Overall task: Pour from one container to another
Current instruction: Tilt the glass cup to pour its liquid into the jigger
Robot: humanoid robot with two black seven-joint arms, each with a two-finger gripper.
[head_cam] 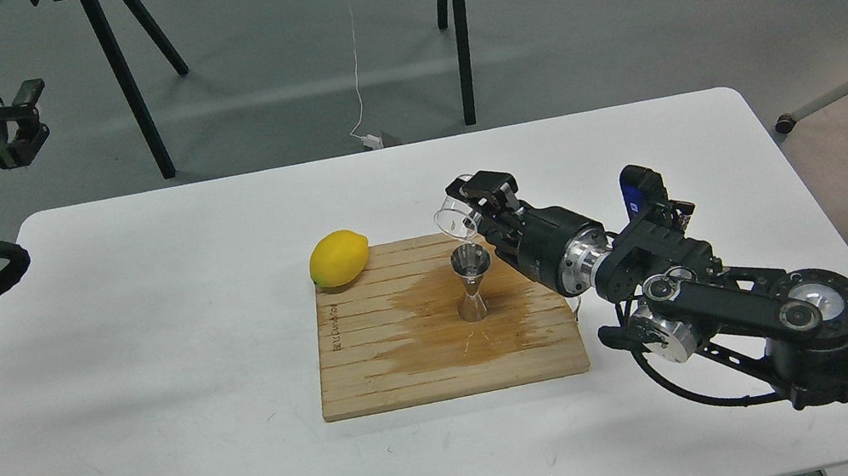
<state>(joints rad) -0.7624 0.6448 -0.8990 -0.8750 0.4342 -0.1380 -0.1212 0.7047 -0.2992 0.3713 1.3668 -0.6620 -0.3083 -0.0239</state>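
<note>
The right gripper point(474, 199) holds the small clear glass cup point(457, 217) between its fingers. The cup is tipped on its side, just above the shiny steel jigger point(473, 284). The jigger stands upright in the middle of a wooden cutting board point(377, 366) on the white desk point(152, 361). The wood around the jigger looks dark and wet. A yellow lemon point(339, 258) lies on the far left corner of the board, apart from the jigger. The left gripper point(22, 124) is up high at the left, away from the board. Its fingers are wide open.
</note>
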